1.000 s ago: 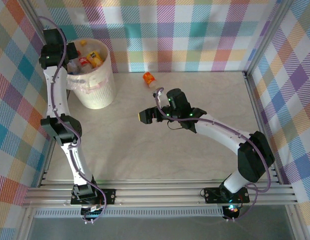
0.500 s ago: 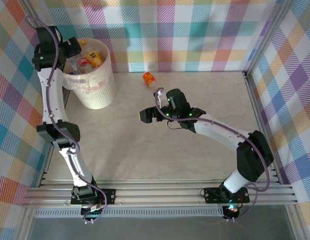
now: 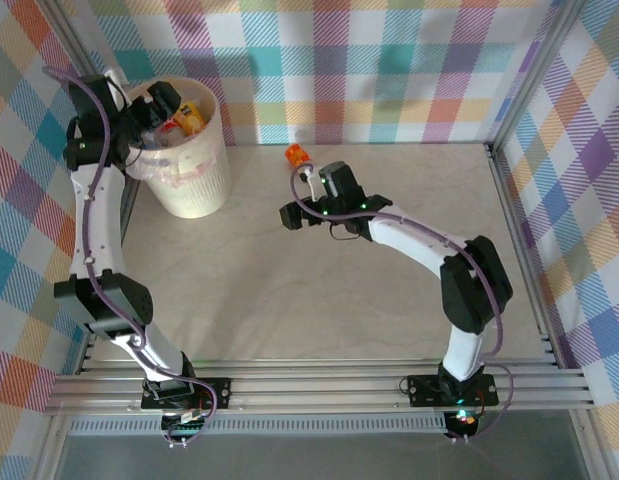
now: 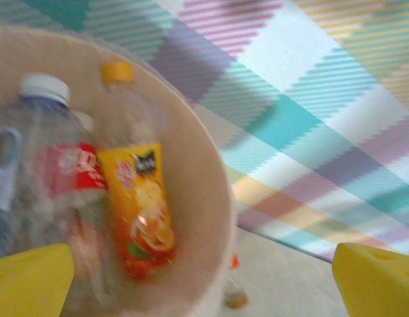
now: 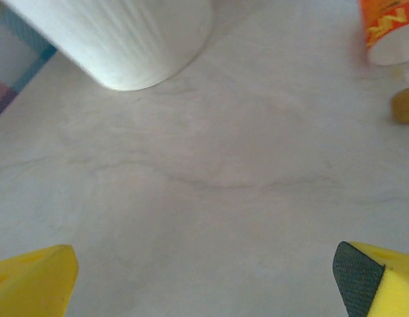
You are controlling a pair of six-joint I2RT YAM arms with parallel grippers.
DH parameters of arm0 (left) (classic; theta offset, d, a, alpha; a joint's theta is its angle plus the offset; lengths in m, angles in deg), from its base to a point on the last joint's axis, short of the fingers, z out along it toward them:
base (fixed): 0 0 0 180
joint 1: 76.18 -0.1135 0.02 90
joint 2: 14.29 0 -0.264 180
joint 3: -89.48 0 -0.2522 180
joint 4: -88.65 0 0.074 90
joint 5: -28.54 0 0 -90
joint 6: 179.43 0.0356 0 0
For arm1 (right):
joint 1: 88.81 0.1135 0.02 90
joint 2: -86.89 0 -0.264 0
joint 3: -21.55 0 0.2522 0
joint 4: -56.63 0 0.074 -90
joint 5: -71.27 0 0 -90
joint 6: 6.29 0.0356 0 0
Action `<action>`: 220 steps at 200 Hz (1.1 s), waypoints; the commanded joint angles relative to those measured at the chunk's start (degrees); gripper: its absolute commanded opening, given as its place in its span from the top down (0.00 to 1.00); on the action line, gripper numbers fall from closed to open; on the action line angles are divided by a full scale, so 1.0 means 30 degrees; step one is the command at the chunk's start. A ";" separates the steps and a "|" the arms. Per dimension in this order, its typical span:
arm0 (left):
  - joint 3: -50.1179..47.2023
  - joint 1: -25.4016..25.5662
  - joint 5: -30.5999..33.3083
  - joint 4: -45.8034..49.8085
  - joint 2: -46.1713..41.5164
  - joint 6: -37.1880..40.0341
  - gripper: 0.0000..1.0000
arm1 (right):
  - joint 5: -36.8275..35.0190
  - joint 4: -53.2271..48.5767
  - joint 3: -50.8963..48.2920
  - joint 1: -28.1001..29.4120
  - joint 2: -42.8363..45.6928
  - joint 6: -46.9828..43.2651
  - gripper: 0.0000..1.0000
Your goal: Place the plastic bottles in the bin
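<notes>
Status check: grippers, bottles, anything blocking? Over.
Left gripper open, empty, above the bin; several bottles inside. Right gripper open, empty, over the table near the orange-label bottle. Nothing between them.

The left arm (image 3: 89, 215) and right arm (image 3: 409, 238) have white links, black joints. Thin purple cables (image 3: 69, 80) trail them. The fingertips (image 4: 32, 277) are yellow.

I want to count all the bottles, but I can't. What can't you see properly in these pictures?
1. Top view: the left arm covers part of the bin, so the bottles inside can't be counted.
2. Left wrist view: the red-label bottle is blurred; its words can't be read.
3. Right wrist view: the orange bottle is cut off by the top edge.
</notes>
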State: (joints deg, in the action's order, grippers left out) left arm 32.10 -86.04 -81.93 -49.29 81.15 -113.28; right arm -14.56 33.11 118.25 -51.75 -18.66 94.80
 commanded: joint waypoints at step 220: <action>-1.6739 0.4293 -0.0950 -0.2300 -1.3236 -0.1564 0.00 | -0.1193 -0.9205 2.3845 -0.3388 -1.8283 0.1085 0.17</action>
State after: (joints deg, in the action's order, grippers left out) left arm -16.88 -73.61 -86.89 -57.77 43.69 -120.17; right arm -19.33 8.68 185.72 -62.07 -71.45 96.72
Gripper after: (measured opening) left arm 0.998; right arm 0.843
